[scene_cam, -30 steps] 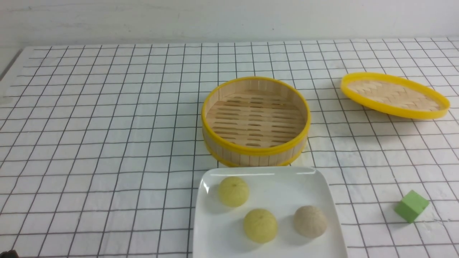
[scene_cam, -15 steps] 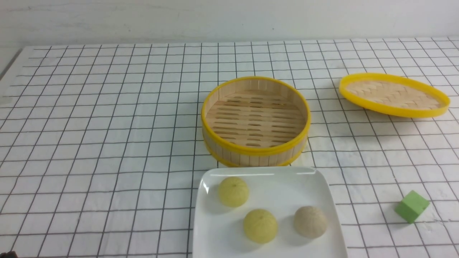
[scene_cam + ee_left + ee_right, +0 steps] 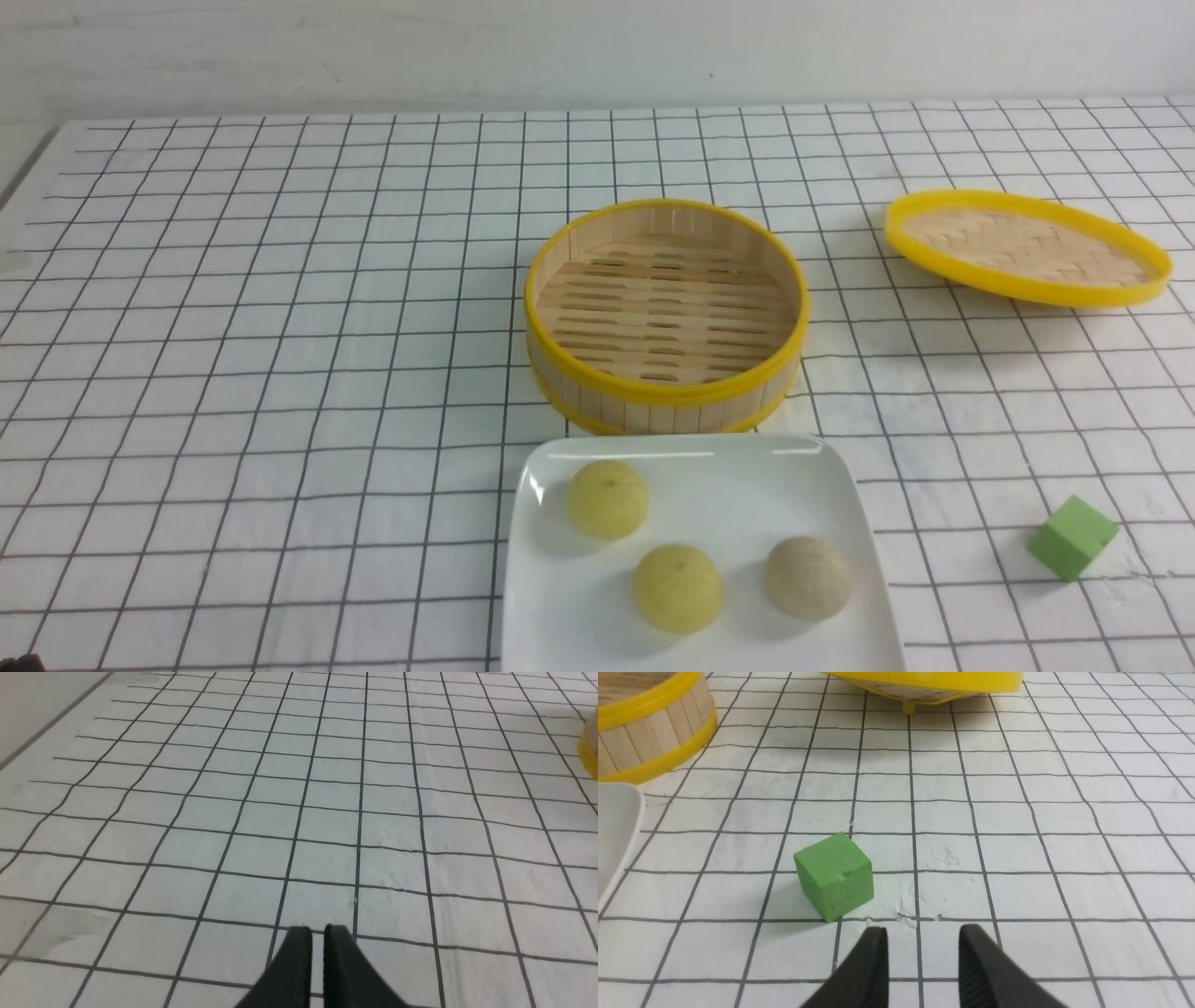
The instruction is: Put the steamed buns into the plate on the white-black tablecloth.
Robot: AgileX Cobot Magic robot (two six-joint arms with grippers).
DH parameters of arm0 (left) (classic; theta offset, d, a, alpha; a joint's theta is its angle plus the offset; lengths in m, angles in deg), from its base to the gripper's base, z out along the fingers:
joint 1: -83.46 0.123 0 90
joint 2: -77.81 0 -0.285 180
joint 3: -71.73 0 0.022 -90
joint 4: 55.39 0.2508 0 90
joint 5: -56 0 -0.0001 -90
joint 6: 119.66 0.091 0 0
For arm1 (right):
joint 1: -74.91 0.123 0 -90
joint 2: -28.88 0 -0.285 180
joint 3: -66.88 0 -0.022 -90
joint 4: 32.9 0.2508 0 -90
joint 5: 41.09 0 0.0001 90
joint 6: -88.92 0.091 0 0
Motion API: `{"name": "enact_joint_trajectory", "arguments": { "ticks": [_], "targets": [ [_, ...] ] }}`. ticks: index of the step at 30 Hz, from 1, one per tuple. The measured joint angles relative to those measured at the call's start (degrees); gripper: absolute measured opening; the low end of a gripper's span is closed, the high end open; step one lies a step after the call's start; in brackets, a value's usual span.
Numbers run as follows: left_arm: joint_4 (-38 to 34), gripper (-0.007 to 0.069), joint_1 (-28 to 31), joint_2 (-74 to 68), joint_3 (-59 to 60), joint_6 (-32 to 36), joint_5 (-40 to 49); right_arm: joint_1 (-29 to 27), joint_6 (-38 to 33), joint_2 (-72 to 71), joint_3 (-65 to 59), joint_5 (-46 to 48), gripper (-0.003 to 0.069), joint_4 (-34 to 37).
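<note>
On plate (image 3: 868, 560): steamed buns (image 3: 677, 588) | tools elsewhere, empty

Front overview, low wrist close-ups — shared steamer basket (image 3: 665, 313).

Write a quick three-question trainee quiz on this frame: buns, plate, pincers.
1. True or false: all three steamed buns already sit on the plate.
2. What is in the steamer basket? A) one bun B) the green cube C) nothing
3. Which pincer has the wider gap between its jaws, the left pincer or the right pincer?

Key:
1. True: two yellow-green, one beige-grey, all inside the rim.
2. C: the slatted floor is bare; the lid lies apart on the tablecloth.
3. The right one, open near the cube and holding nothing; the left one shows only a narrow slit.
</note>
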Motion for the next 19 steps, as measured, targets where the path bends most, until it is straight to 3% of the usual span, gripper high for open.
{"name": "enact_joint_trajectory", "arguments": {
  "ticks": [19],
  "targets": [
    [0.0,0.0083,0.0,0.0,0.0,0.0,0.0,0.0,0.0,0.0,0.0,0.0,0.0239,0.0]
  ]
}}
